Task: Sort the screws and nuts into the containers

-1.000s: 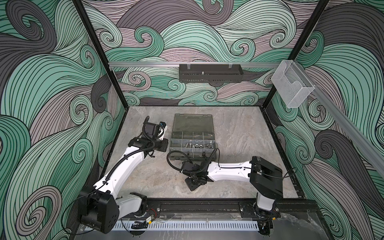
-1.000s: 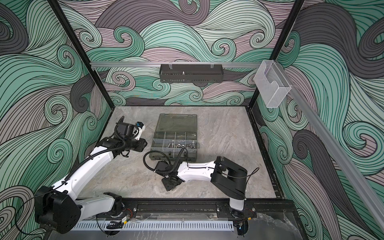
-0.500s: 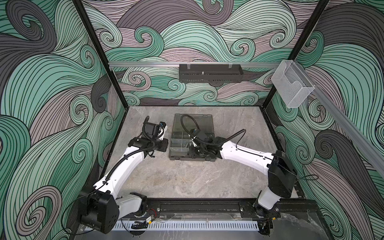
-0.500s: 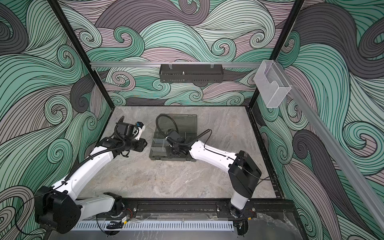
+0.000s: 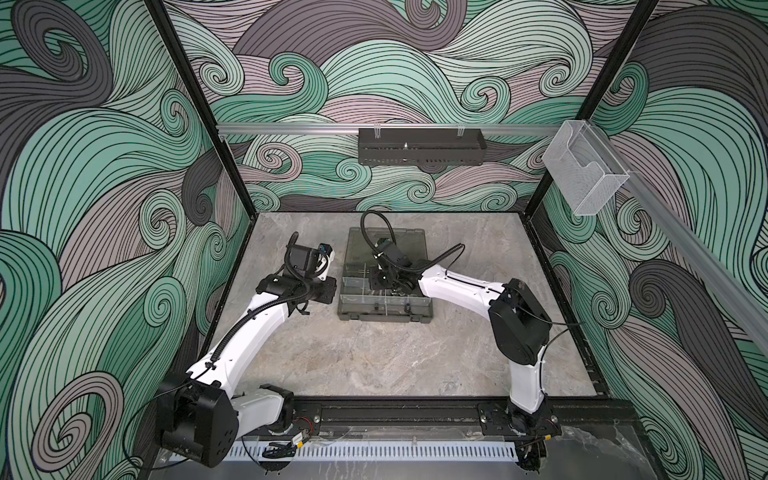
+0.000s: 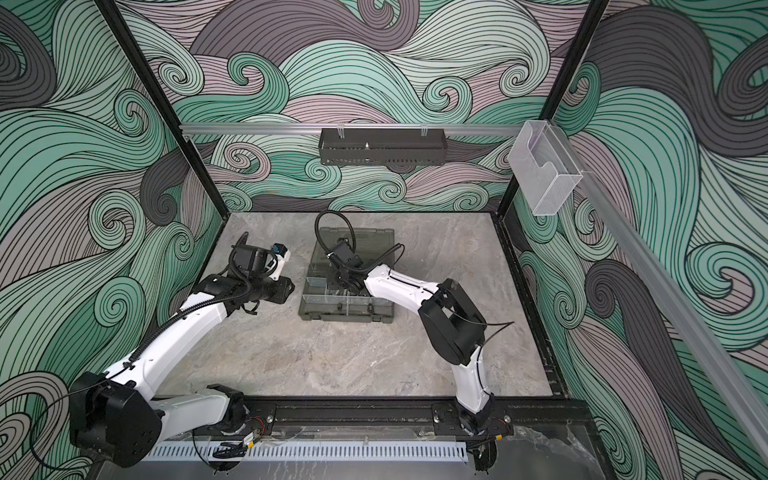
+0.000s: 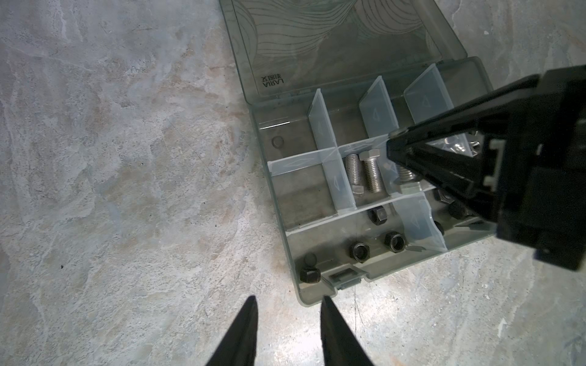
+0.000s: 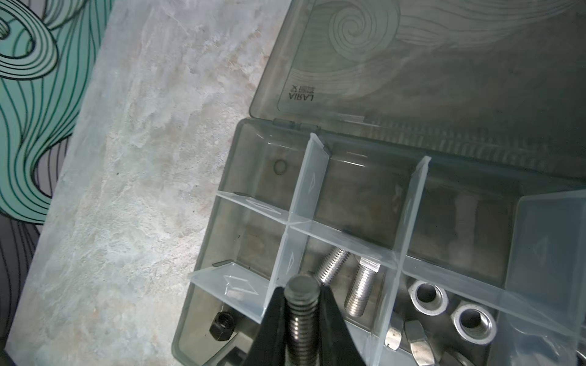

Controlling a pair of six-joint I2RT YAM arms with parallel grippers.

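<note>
**Operator:** Report the right gripper [image 8: 301, 293].

**Technician:** Clenched on one silver screw [image 8: 301, 320], thread end past the fingertips. It hangs over the open organiser case [image 5: 384, 316], above a middle-row compartment [image 7: 337, 182] where two silver screws [image 7: 364, 172] lie.

**Operator:** And the left gripper [image 7: 288, 301]?

**Technician:** Fingers parted, nothing between them. It is above the bare table [image 7: 126, 190], just beside the case's near left corner.

**Operator:** Location of the nuts?

**Technician:** Black nuts [image 7: 360, 252] lie in the near row. Silver nuts [image 8: 428, 296] lie in the compartment just right of the screws.
</note>
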